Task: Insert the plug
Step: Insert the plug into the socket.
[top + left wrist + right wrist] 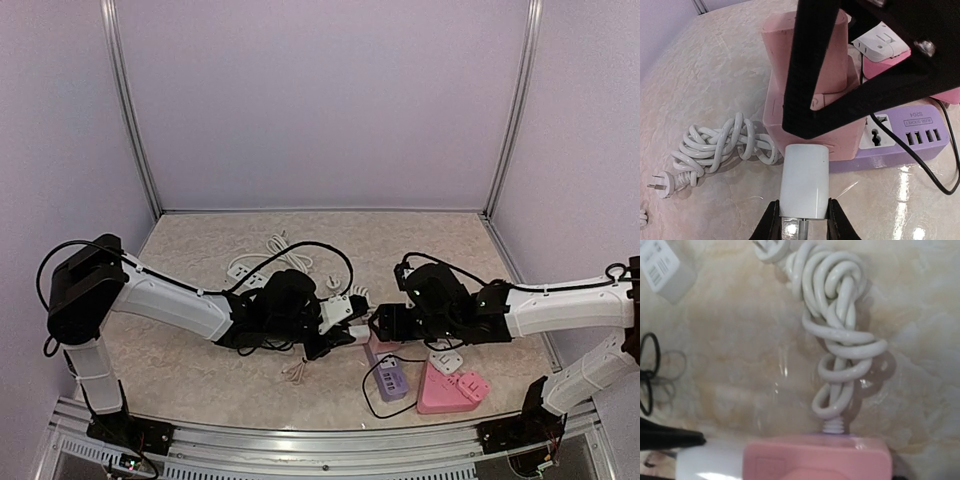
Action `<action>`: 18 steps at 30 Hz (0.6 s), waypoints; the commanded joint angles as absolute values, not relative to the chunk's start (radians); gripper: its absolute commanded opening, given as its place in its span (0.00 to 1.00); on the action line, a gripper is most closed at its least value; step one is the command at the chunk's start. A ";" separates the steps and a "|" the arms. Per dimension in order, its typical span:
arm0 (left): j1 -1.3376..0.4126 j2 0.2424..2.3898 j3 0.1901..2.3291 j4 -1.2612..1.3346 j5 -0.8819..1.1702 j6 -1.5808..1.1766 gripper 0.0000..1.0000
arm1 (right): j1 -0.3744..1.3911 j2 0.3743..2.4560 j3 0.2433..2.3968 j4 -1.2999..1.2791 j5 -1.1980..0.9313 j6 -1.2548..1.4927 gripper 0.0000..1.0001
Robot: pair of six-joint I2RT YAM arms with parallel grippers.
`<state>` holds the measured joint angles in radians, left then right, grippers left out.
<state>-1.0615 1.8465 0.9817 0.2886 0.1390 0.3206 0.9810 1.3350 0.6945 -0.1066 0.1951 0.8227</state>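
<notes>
My left gripper point(803, 214) is shut on a white plug point(804, 182) and holds it low over the table. The plug's front end sits right at the near side of a pink socket block point(812, 107); its prongs are hidden. In the top view the left gripper point(340, 326) and right gripper point(384, 322) meet at the table's middle. The right gripper's black fingers point(807, 75) straddle the pink block from above and are open. In the right wrist view the pink block point(815, 460) fills the bottom edge, and the gripper's own fingers are out of frame.
A purple power strip point(902, 137) with USB ports and a black cable lies against the pink block. A coiled white cable point(722, 145) lies to the left. A pink triangular piece point(452, 390) carrying a white adapter point(445, 360) is at front right. Another white adapter point(662, 265) lies apart.
</notes>
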 commanded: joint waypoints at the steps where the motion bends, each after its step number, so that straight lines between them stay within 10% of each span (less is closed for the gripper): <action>1: -1.093 1.829 0.996 0.446 0.198 0.347 0.00 | 1.026 1.403 0.768 -0.229 0.071 0.776 0.75; 18: -1.113 1.922 1.003 0.561 0.129 0.331 0.00 | 1.102 1.572 0.830 -0.297 0.135 0.814 0.40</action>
<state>-1.0679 1.8866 0.9749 0.3668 0.1017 0.3149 1.0264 1.4723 0.8482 -0.2970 0.3534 0.7784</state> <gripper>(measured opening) 0.239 0.611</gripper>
